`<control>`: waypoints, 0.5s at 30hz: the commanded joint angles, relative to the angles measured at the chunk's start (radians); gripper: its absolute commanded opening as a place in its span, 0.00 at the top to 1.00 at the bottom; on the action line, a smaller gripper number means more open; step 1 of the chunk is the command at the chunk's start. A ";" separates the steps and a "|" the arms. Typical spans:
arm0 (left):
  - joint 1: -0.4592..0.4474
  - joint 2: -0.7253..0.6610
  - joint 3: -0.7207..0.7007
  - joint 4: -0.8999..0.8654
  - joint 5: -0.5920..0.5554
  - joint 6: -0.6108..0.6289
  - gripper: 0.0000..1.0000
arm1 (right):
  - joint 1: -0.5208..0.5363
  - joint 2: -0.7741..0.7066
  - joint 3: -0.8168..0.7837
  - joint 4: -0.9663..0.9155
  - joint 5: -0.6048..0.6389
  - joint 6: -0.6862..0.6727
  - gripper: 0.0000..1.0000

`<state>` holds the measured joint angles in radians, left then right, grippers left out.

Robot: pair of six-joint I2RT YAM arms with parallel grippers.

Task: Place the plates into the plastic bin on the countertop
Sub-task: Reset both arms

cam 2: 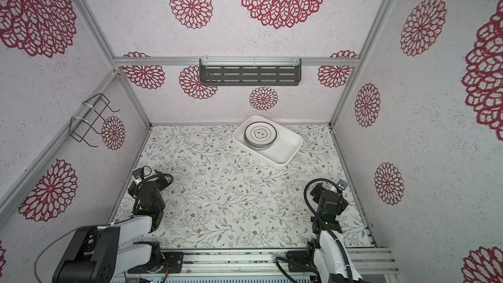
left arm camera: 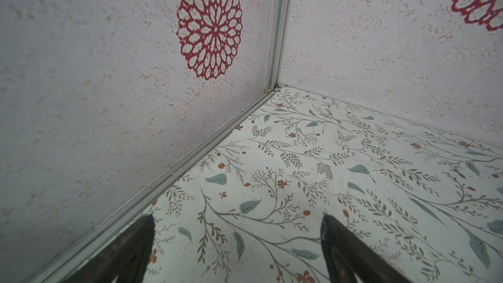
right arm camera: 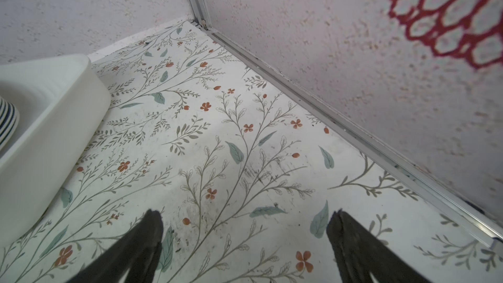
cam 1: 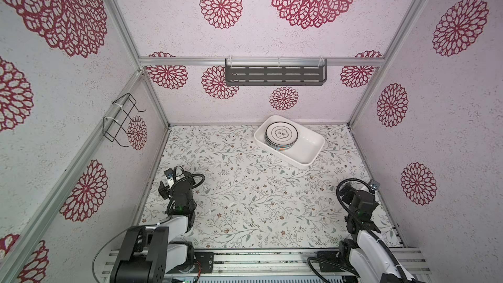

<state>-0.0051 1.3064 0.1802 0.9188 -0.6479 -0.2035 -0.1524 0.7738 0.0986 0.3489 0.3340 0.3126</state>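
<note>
The countertop [cam 1: 245, 200], printed with leafy vines, fills the floor of the booth in both top views, and both arms are based on the rail along its near edge.

The left arm [cam 1: 179, 200] is folded back on itself. Its white lower link lies low and its black wrist is raised over the near left part of the surface, close to the left wall. The right arm [cam 1: 359, 202] mirrors it at the near right, with its wrist bunched up beside the right wall. Neither arm reaches toward the middle, and both are well apart from the bin.

The plastic bin [cam 1: 307, 156] sits on the far side of the countertop, right of centre and near the back wall, turned at a slant. On the back wall above it hangs a dark slotted shelf [cam 1: 275, 74].

The plates [cam 1: 281, 133] lie in one stack in the bin's far left half, and the top plate shows thin black rings around a clover emblem. The right wrist view shows one rounded end of the bin [right arm camera: 68, 121] and the striped edges of the stack [right arm camera: 8, 121].

The left gripper [left arm camera: 238, 216] points nearly level toward the far left corner. Its jaws are spread wide over bare countertop and hold nothing. The right gripper [right arm camera: 246, 212] faces the far right corner, its jaws likewise parted and empty, near the bin but apart from it.
</note>
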 commanded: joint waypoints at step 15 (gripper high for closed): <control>0.161 0.251 0.192 0.064 0.409 0.007 0.03 | 0.019 0.190 -0.001 0.392 -0.097 -0.140 0.01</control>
<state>0.1589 1.5696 0.3645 1.0569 -0.3195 -0.2001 -0.1459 0.9104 0.0856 0.5964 0.2836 0.2180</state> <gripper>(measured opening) 0.971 0.989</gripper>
